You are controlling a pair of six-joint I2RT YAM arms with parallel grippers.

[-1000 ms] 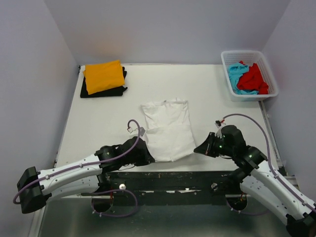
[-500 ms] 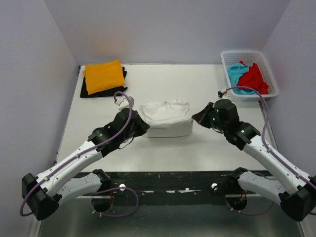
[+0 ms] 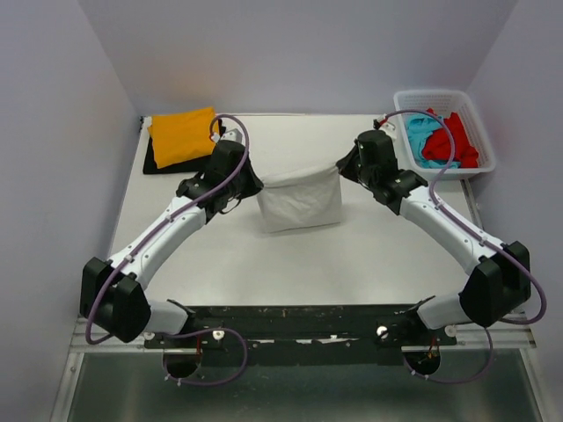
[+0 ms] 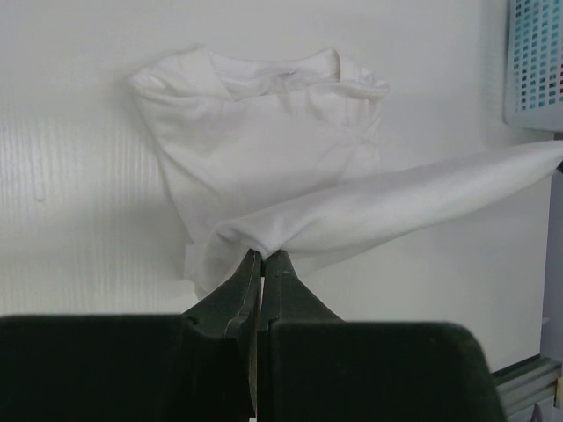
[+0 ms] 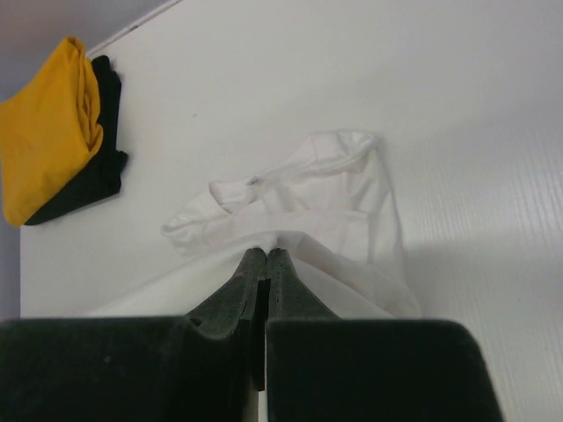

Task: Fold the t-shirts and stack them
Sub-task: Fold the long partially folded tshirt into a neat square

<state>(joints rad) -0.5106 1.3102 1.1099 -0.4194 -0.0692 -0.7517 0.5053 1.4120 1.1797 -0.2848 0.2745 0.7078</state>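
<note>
The white t-shirt [image 3: 299, 200] hangs folded over between my two grippers at the middle of the table. My left gripper [image 3: 255, 185] is shut on its left corner, seen close in the left wrist view [image 4: 264, 253]. My right gripper [image 3: 343, 165] is shut on its right corner, seen in the right wrist view [image 5: 266, 252]. The shirt's collar end lies on the table [image 4: 264, 79]. The folded orange t-shirt [image 3: 185, 134] lies on the black t-shirt [image 3: 158, 163] at the far left. The red t-shirt [image 3: 450, 141] and turquoise t-shirt [image 3: 420, 134] lie in the basket.
A white plastic lattice basket [image 3: 444, 98] stands at the far right corner. Grey walls close in the table [image 3: 308, 259] on three sides. A black rail runs along the near edge.
Both grippers have carried the shirt's near hem up and away toward the far side, folding the shirt over itself. The arms are now stretched out far from their bases.
</note>
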